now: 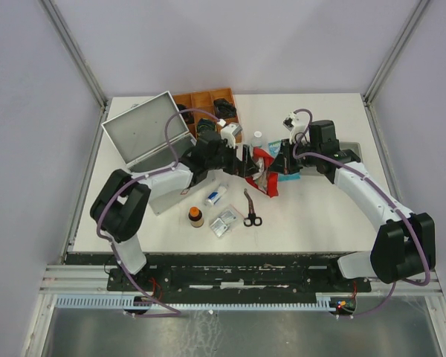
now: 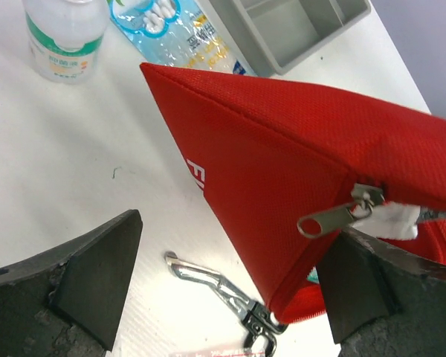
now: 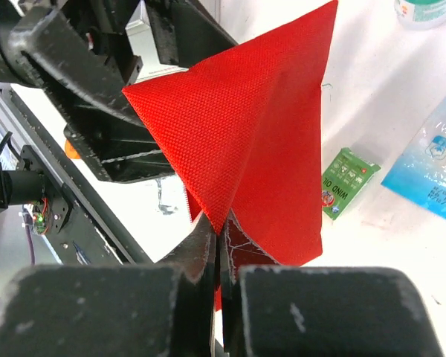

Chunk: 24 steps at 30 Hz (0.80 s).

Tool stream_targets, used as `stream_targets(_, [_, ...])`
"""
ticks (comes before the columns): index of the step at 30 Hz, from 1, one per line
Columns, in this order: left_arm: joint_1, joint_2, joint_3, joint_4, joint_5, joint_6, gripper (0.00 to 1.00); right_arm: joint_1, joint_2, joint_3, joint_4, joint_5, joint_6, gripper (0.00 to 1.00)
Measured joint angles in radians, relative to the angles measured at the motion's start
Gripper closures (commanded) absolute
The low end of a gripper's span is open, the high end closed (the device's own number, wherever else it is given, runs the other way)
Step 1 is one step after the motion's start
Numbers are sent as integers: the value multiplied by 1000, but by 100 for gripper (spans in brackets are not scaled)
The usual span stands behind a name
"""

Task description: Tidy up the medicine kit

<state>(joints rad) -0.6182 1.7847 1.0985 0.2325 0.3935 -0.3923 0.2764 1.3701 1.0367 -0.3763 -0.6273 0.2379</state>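
From the top camera, the medicine kit [image 1: 145, 134] is sitting at the table's rear left with its lid standing open, while both arms are meeting over a red pouch [image 1: 266, 169] at mid-table. In the left wrist view, the left gripper [image 2: 234, 238] is gaping wide, the pouch's lower corner showing between its fingers (zipper pull [image 2: 334, 216] dangling). In the right wrist view, the right gripper [image 3: 219, 256] is pinching the pouch's fabric edge, jaws pressed together.
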Motion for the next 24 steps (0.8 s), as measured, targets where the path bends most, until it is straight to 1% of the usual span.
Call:
stream_targets(9, [3,-105,-69,11,98,96,1,-2,9,25,-33,2,0,100])
stream_targets(14, [6,-126,-75,38,136,111,1,-2,19,26,-39,-8,0,100])
stream_targets(19, [4,-126,-72,53,124,113,1,-2,20,26,-40,-31,1,99])
stream_targets(24, [-9,-124,-56,64,63,110,1,-1,20,26,-39,-52,1,99])
